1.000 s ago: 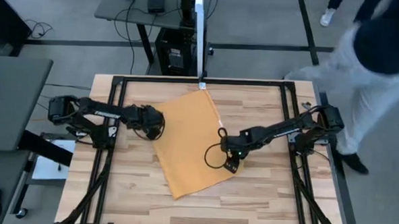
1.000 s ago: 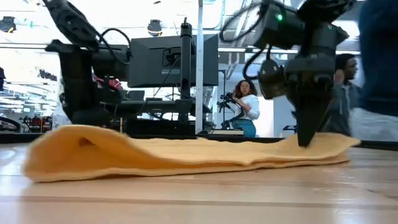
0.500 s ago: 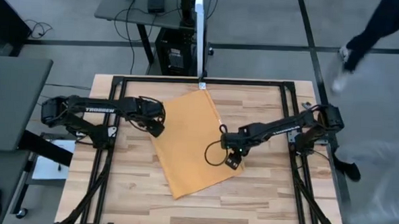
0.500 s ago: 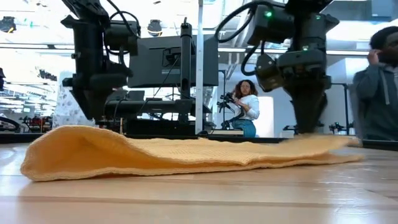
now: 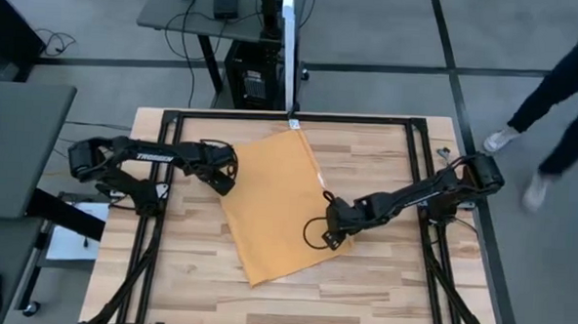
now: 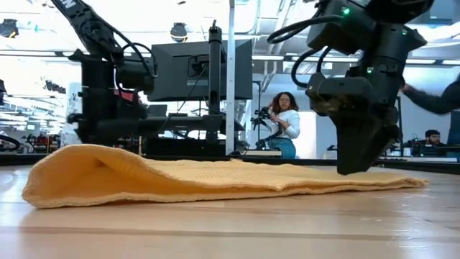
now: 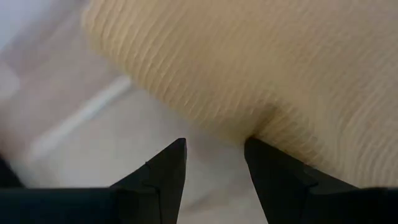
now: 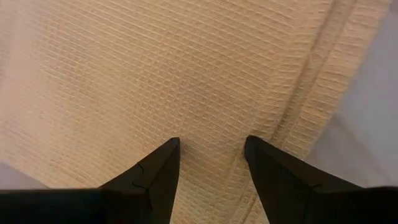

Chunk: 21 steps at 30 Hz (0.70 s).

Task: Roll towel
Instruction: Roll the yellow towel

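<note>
Even overhead light; bright glare behind the low view; left wrist view blurred.

Mustard towel (image 5: 272, 210) — flat, askew, mid-table

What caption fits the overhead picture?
Two open grippers, left and right, poised at opposite edges of a flat orange towel.

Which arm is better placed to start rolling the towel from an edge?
Probably the left. The left gripper, open, sits at the towel's left edge, with cloth edge between its fingertips in its wrist view. The right gripper, also open, hovers over the cloth inside the right hem.
</note>
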{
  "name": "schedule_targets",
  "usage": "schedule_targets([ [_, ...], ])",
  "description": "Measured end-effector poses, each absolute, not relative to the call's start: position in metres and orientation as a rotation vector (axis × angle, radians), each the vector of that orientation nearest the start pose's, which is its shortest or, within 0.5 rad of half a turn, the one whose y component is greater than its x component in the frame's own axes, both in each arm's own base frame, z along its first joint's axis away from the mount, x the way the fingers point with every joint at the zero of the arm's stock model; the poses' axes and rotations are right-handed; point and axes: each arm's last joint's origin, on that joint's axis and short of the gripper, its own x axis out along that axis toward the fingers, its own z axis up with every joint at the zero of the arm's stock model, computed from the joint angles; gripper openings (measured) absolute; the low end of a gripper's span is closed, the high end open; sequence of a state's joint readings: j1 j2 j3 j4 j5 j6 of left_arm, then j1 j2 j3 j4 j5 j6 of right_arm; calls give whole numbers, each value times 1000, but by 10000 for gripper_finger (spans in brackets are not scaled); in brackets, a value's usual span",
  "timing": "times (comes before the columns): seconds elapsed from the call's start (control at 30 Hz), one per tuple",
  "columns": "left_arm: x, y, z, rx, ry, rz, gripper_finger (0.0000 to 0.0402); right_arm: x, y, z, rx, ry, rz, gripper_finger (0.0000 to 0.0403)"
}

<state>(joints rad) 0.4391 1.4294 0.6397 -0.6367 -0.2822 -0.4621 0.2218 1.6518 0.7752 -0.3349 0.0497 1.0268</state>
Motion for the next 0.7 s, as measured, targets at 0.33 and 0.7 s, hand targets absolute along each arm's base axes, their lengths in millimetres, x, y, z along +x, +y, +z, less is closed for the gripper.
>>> schedule_targets([
  [0.33,176,137,138,-412,1302,956,155,282,71,130,879,1039,-413,182],
  [0.7,193,133,213,-254,1296,773,155,293,42,171,629,947,-168,182],
])
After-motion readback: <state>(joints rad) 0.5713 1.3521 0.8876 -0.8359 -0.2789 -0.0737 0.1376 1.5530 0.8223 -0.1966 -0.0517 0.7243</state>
